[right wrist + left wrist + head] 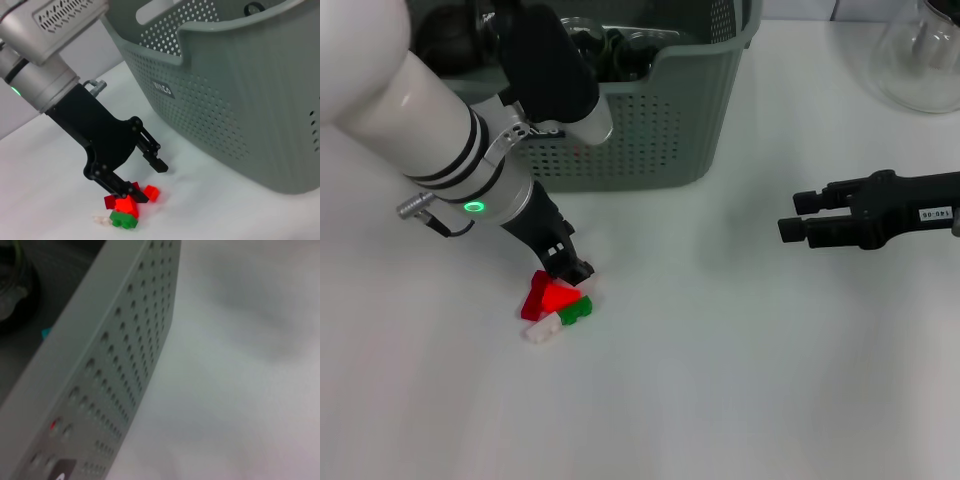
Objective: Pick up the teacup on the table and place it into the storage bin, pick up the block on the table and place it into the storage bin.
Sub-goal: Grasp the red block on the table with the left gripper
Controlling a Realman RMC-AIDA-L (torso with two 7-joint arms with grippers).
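**Left claw down over the block, right claw waiting apart**

The left claw (573,268) is low over the white worktop (740,380), in front of the large grey-green perforated plastic storage bin (650,130). Its black fingers (159,165) are spread open. One finger reaches down among the pieces of the small red, green and white toy block (556,305); the other finger stands free above the worktop, on the bin's side. From the right wrist view the block (125,210) lies on the worktop just under the claw (137,182), and it is not lifted.

The storage bin (240,95) stands near the block, behind it, with its scooped front rim turned to the robot. A small black label with white letters (162,90) is on its front wall. In the left wrist view only the holed wall of the bin (120,370), part of its inside and bare worktop are seen. Some dark and clear things lie inside the bin, but I cannot tell if a teacup is among them.

The right claw (792,215) hovers well apart on the right side, its black fingers parted, holding nothing. A clear glass flask (920,55) stands at the far right corner.
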